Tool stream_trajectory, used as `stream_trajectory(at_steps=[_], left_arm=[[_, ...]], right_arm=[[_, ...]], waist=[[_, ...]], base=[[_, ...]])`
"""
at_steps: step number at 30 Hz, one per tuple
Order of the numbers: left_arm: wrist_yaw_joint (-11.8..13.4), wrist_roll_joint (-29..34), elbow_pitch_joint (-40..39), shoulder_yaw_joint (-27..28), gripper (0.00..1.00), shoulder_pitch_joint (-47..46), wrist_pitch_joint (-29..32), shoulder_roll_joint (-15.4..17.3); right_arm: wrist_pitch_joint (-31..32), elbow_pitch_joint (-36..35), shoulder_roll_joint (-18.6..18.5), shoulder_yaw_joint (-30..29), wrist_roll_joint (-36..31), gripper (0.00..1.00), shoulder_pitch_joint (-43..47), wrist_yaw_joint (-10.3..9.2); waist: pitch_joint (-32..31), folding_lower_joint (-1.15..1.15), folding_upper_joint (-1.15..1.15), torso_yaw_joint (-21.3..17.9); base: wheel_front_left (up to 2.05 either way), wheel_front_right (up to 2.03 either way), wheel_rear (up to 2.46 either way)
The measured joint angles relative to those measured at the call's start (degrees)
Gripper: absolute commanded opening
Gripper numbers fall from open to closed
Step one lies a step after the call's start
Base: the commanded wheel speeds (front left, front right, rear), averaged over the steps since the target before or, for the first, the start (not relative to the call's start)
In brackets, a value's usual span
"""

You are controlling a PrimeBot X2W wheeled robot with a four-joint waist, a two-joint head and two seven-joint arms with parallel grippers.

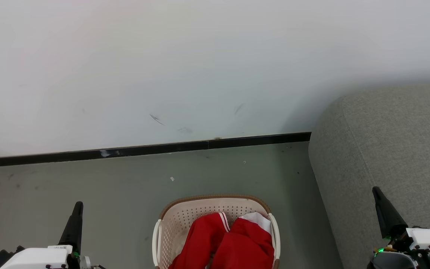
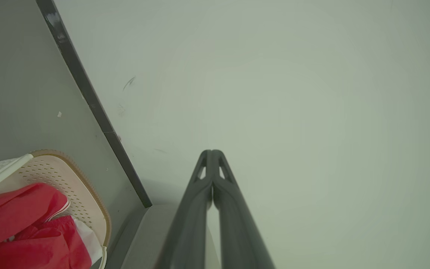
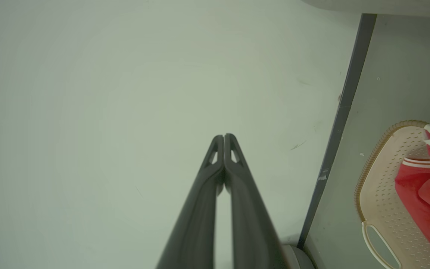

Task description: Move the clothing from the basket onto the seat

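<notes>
1. The red clothing (image 1: 233, 243) is all bunched in the cream laundry basket (image 1: 215, 198), which sits on the floor dead centre in front of the robot. The bottom of the head view cuts it off. Nothing is on the grey sofa (image 1: 386, 149) yet, so I'd say the job hasn't really started.
2. The left gripper (image 1: 78, 205) has its fingers pressed together with nothing in them. It sits off to the basket's left and points at the wall.
3. The right gripper (image 1: 376, 191) is the same deal: clamped together, empty, aimed forward. It's on the basket's right, in front of the sofa's rounded edge.
4. The bit that matters is that the basket is between the two grippers, so the clothes lie inward and down from both. The left one looks a touch closer in the head view, but it's near enough even.
5. The sofa is just beside the basket on the robot's right, so my guess is the right arm has the shorter carry.
6. The red folds seem to run away from the robot, white-striped hem at the far end.
</notes>
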Motion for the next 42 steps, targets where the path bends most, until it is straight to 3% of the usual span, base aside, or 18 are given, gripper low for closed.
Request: stream_trajectory(at_steps=[21,22,23,24,26,27,42], left_arm=[[0.00,0.00,0.00,0.01,0.00,0.00,0.00,0.00],[0.00,0.00,0.00,0.01,1.00,0.00,0.00,0.00],[0.01,-0.01,0.18,-0.01,1.00,0.04,-0.01,-0.05],[0.03,-0.02,0.67,-0.05,0.00,0.11,-0.07,-0.30],[0.10,-0.02,1.96,-0.30,0.00,0.54,-0.07,-0.92],[0.10,-0.02,2.42,-0.41,1.00,1.04,-0.07,-1.21],[0.18,2.85,1.78,-2.14,1.00,2.07,-2.09,-1.71]], right_arm=[[0.01,0.00,0.02,-0.04,-0.01,0.00,0.00,0.00],[0.01,0.00,0.02,-0.04,-0.01,1.00,0.00,0.00],[0.00,0.14,0.04,-0.04,0.01,1.00,0.14,0.01],[0.00,0.41,0.18,-0.02,0.05,0.00,0.44,0.01],[-0.01,1.55,0.75,0.00,0.09,0.00,1.51,0.01],[-0.01,2.20,1.10,0.00,0.09,1.00,2.05,0.01],[-1.88,1.89,1.48,1.45,-3.16,1.00,2.78,0.01]], waist=[[0.00,0.00,0.00,0.00],[0.00,0.00,0.00,0.00],[0.00,0.00,0.00,0.00],[0.00,0.00,0.00,0.00],[0.00,0.00,0.00,0.00],[0.00,0.00,0.00,0.00],[-0.09,0.00,0.00,-0.02]], base=[[0.00,0.00,0.00],[0.00,0.00,0.00],[0.00,0.00,0.00],[0.00,0.00,0.00],[0.00,0.00,0.00],[0.00,0.00,0.00],[0.00,0.00,0.00]])
